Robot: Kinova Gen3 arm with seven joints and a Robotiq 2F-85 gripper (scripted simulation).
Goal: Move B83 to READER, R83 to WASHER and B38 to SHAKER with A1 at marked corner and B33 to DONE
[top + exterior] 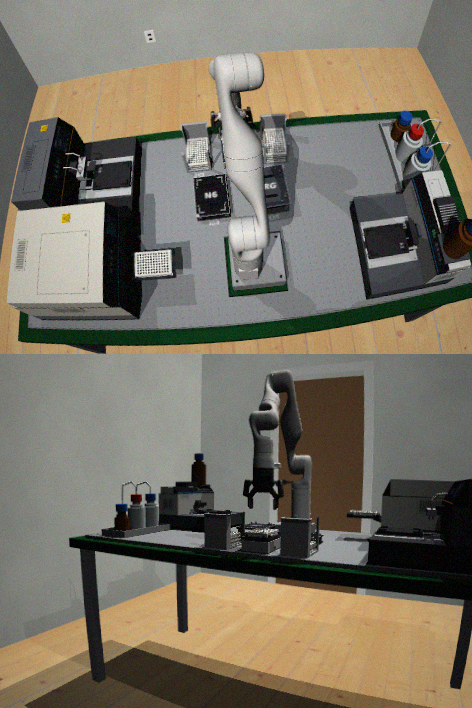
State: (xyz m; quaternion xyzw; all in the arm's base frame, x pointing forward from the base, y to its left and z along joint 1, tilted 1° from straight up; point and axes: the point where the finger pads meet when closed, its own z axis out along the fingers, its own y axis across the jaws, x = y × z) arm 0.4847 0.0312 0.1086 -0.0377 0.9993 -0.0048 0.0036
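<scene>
One arm carries one gripper (262,495), jaws spread wide and empty. Below it on the counter (320,220) stand two stack racks (196,131), one to each side, and two dark nests (212,196). Farther off stand four capped bottles (424,155) and one white plate (153,263).
</scene>
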